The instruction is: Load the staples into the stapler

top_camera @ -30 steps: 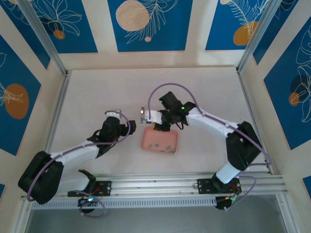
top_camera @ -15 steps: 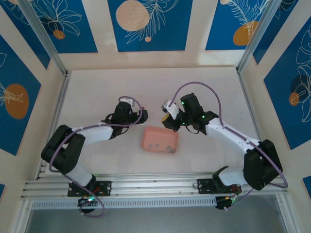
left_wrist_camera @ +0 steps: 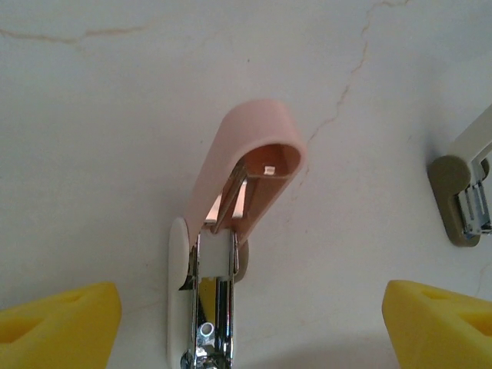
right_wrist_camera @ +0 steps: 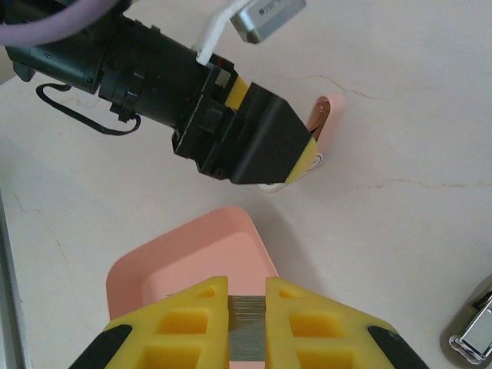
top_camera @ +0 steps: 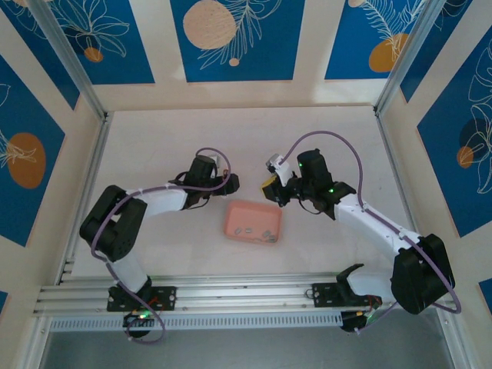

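The stapler lies on the table with its pink lid swung up and its metal channel bare. My left gripper is open, one yellow finger on each side of the stapler's rear end, not touching it. My right gripper is shut on a short grey strip of staples, held above the pink tray. In the top view the left gripper and the right gripper face each other just beyond the tray. More staples lie inside it.
The left arm's black wrist sits close in front of my right gripper, with the stapler's pink lid just past it. The table is a cracked white surface, walled at the back and sides, with a rail along the near edge.
The left arm has reached down and to the right, settling over the stapler. The right gripper has risen off the tray with the staple strip and drawn back to the right.
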`<state>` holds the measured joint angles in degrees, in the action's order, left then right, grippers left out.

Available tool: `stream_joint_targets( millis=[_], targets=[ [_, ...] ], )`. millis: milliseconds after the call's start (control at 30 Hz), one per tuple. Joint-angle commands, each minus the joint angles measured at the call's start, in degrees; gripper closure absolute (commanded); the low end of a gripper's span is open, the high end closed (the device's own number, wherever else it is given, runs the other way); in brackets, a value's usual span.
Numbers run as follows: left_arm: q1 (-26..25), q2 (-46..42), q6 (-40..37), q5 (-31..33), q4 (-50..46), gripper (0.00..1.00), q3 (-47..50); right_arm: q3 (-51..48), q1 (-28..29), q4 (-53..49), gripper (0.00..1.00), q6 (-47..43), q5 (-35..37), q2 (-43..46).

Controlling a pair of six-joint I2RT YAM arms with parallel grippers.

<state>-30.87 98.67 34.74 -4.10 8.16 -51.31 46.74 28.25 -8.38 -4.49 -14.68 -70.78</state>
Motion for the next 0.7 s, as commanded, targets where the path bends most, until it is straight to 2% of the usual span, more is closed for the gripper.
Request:
stream_joint_targets(
  millis=[0,667],
  targets=[
    [0.7,1.3,1.0,-2.7,-2.6,0.13,-2.1,-0.5,-0.3,0.9,0.84,1.1,-2.0,0.4],
    [-0.9,6.6,4.8,-7.0,2.0,0.13,-3.5,-0.6,-0.5,0.9,0.85,1.1,-2.3,0.6]
  ],
)
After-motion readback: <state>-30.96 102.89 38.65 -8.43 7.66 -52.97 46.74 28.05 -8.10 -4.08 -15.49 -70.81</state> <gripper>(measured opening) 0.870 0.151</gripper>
